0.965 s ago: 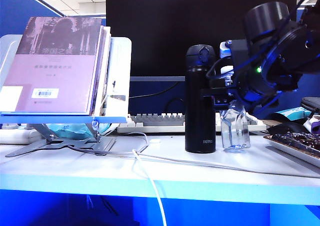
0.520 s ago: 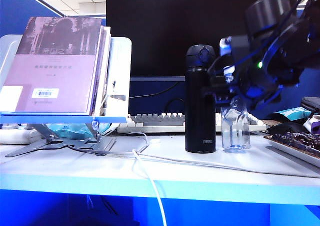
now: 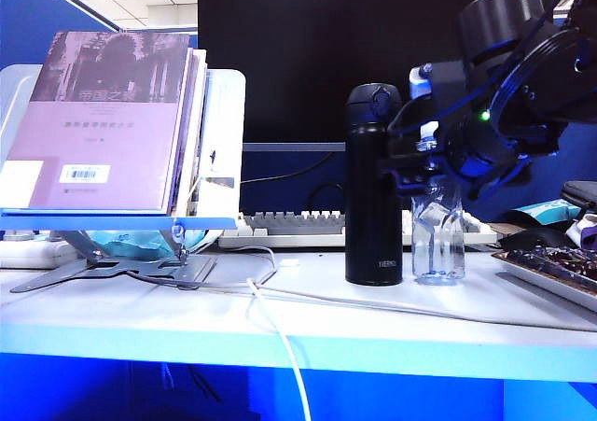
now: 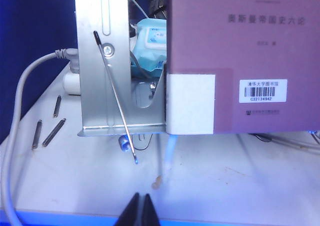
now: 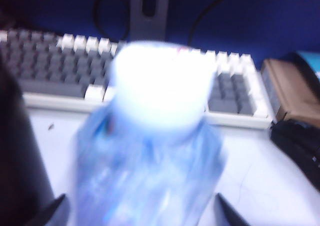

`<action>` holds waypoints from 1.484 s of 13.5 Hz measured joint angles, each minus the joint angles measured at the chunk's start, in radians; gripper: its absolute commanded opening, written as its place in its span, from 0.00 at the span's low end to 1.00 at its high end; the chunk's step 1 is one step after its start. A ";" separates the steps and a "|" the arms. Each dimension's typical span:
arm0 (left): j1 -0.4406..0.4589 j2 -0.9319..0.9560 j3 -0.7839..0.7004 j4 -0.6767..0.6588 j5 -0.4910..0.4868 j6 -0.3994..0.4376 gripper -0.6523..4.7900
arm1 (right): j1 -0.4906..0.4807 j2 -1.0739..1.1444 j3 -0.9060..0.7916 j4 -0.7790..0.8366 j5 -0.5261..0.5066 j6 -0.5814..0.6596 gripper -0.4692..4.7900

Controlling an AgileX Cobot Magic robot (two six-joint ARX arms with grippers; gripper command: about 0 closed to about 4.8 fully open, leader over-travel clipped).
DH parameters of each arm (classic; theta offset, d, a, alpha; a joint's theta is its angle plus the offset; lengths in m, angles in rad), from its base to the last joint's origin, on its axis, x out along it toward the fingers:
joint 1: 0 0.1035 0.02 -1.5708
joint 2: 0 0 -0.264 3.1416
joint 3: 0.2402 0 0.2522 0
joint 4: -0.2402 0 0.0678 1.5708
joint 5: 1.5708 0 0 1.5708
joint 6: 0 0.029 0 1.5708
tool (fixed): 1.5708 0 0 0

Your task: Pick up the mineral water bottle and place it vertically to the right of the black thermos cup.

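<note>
The mineral water bottle [image 3: 438,244], clear with a white cap, stands upright on the white desk just right of the black thermos cup [image 3: 373,192]. My right gripper [image 3: 434,174] hangs around the bottle's upper part. In the right wrist view the bottle [image 5: 150,156] fills the space between the fingertips [image 5: 56,206], with a small gap on each side, so the right gripper [image 5: 139,206] is open. The thermos cup [image 5: 15,151] is a dark mass beside it. My left gripper [image 4: 138,208] is shut and empty, low over the desk near the book stand.
A book [image 3: 103,122] leans on a metal stand [image 3: 224,113] at the left. A keyboard [image 3: 289,225] lies behind the flask under a dark monitor [image 3: 373,48]. A white cable [image 3: 280,337] runs over the front edge. A tray [image 3: 550,267] sits at the far right.
The bottle stayed standing upright beside the thermos cup. My right gripper's jaws spread apart from its sides and the hand lifted slightly. The left arm stayed still.
</note>
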 measured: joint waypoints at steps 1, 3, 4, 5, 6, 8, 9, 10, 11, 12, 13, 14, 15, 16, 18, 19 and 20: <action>0.000 0.000 0.000 0.000 0.000 0.000 0.11 | 0.000 -0.008 0.000 -0.004 -0.001 -0.003 0.79; 0.000 0.000 0.000 0.000 0.000 0.000 0.11 | 0.000 -0.047 -0.012 -0.031 0.000 -0.003 0.79; 0.000 0.000 0.000 0.000 0.000 0.000 0.11 | 0.000 -0.075 -0.034 -0.028 0.000 -0.004 0.79; 0.000 0.000 0.000 0.000 0.000 0.000 0.11 | 0.000 -0.092 -0.049 -0.031 0.003 -0.012 0.79; 0.000 0.000 0.000 0.000 0.000 0.000 0.11 | 0.000 -0.120 -0.057 -0.035 0.005 -0.023 0.79; 0.000 0.000 0.000 0.000 0.000 0.000 0.11 | 0.000 -0.130 -0.057 -0.019 0.005 -0.043 0.80; 0.000 0.000 0.000 0.000 0.000 0.000 0.11 | 0.000 -0.130 -0.057 -0.011 0.003 -0.048 0.81; 0.000 0.000 0.000 0.000 0.000 0.000 0.11 | 0.000 -0.130 -0.057 -0.006 -0.001 -0.050 0.81; 0.000 0.000 0.000 0.000 0.000 0.000 0.11 | 0.000 -0.132 -0.057 0.000 -0.007 -0.052 0.82; 0.000 0.000 0.000 0.000 0.000 0.000 0.11 | 0.000 -0.143 -0.057 0.003 -0.016 -0.055 0.82; 0.000 0.000 0.000 0.000 0.000 0.000 0.11 | 0.000 -0.154 -0.057 0.014 -0.019 -0.056 0.82; 0.000 0.000 0.000 0.000 0.000 0.000 0.11 | 0.000 -0.161 -0.056 0.020 -0.026 -0.056 0.82; 0.000 0.000 0.000 0.000 0.000 0.000 0.11 | 0.000 -0.162 -0.056 0.020 -0.029 -0.056 0.82; 0.000 0.000 0.000 0.000 0.000 0.000 0.11 | 0.000 -0.162 -0.056 0.028 -0.035 -0.056 0.82; 0.000 0.000 0.000 0.000 0.000 0.000 0.11 | 0.000 -0.166 -0.056 0.063 -0.053 -0.057 0.82; 0.000 0.000 0.000 0.000 0.000 0.000 0.11 | 0.000 -0.172 -0.056 0.066 -0.054 -0.057 0.82; 0.000 0.000 0.000 0.000 0.000 0.000 0.11 | 0.000 -0.179 -0.055 0.069 -0.054 -0.057 0.82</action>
